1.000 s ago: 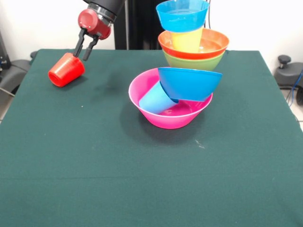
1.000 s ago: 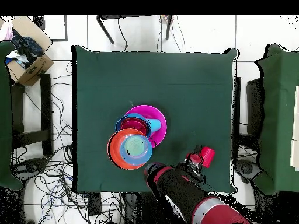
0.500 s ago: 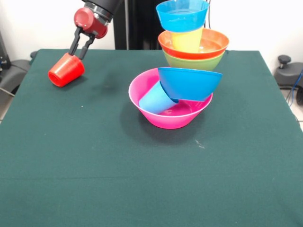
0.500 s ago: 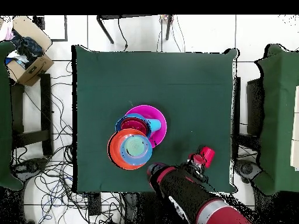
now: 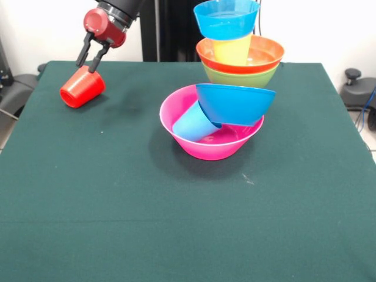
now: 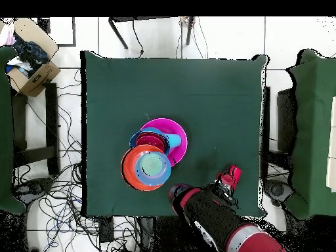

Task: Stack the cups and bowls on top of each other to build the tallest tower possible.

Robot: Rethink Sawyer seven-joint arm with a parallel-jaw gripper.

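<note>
Progress stood, by my reckoning, a little past halfway. The tower (image 5: pixel 226 88) rose near the middle of the green table (image 5: pixel 117 223) from the large pink bowl (image 5: pixel 205 144), in which a light blue cup (image 5: pixel 194 124) lay tipped on its side with a large blue bowl (image 5: pixel 235 104) tilted across it and the pink rim. Higher in the front view I saw a green bowl (image 5: pixel 239 76) nested under an orange bowl (image 5: pixel 258 56), a yellow cup (image 5: pixel 232 50) standing in the orange one, and a small blue bowl (image 5: pixel 226 17) seated on the cup as the top piece. From overhead the orange rim sat offset from the pink one, toward my base, so the pile leaned rather than stood square, though I could not tell how firmly those upper pieces were carried. The red cup (image 5: pixel 82 88) was the one loose piece I could place, lying on its side near a table corner, well apart from the tower. My gripper (image 5: pixel 89 57) hung just above it, fingers (image 5: pixel 81 56) parted wide and holding nothing, their tips close to the cup's base. A dark reddish bowl showed inside the blue one from overhead; any other small bowl I could not find. Left to do, I judged: grasp the red cup and add it without upsetting the lean.
</note>
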